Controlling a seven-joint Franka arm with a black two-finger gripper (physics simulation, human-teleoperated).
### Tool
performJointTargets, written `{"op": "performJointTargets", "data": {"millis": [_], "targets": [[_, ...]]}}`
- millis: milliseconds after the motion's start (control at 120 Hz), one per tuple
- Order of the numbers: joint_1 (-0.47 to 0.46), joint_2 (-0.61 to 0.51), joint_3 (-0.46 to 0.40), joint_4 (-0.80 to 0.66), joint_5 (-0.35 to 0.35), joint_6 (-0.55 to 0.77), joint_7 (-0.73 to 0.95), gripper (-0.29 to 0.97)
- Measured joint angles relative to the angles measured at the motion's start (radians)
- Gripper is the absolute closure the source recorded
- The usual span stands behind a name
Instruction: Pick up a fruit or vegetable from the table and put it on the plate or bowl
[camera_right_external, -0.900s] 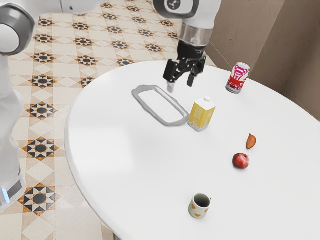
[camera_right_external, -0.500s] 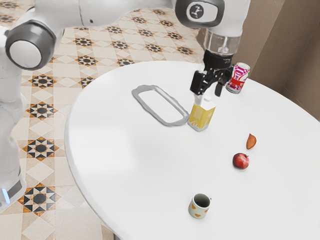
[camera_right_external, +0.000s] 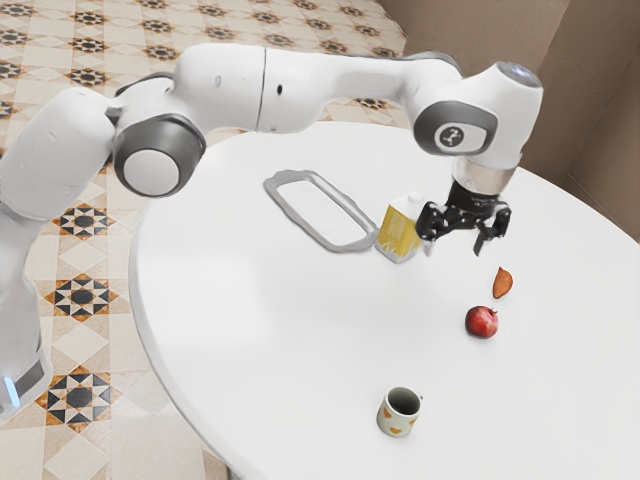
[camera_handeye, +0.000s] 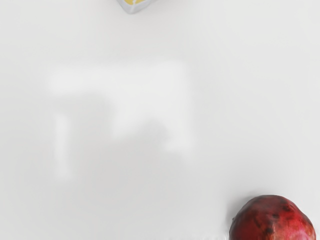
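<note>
Grey flat oblong plate (camera_right_external: 318, 208) sits far left on white round table (camera_right_external: 250, 330). Yellow-and-white carton (camera_right_external: 402, 230) touches its right end. Black two-finger gripper (camera_right_external: 455, 243) hovers just right of carton, fingers spread, empty. Round red fruit (camera_right_external: 482, 322) lies nearer and right, orange-brown wedge (camera_right_external: 502, 283) just beyond it.

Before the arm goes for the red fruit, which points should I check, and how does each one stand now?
1. Gripper open and empty: ok.
2. Red fruit lying free, nothing touching it: ok.
3. Gripper over the red fruit: not ok; it hovers short of it, close to the carton.
4. Gap between gripper and carton: cannot tell.
5. Plate bare inside, ready to receive: ok.
</note>
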Motion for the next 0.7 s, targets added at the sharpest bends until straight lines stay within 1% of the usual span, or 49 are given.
{"op": "performJointTargets", "data": {"millis": [200, 333, 367, 442, 492, 700], "targets": [[0.019, 0.017, -0.013, 0.000, 0.024, 0.113, 0.269, 0.00], [0.003, 0.026, -0.014, -0.012, 0.026, 0.161, 0.404, 0.00], [-0.005, 0.031, -0.014, -0.020, 0.026, 0.172, 0.433, 0.00], [-0.037, -0.001, -0.010, -0.108, 0.022, 0.209, 0.489, 0.00], [-0.047, -0.012, -0.010, -0.138, 0.021, 0.231, 0.522, 0.00], [-0.050, 0.011, -0.013, -0.154, 0.017, 0.304, 0.631, 0.00]]}}
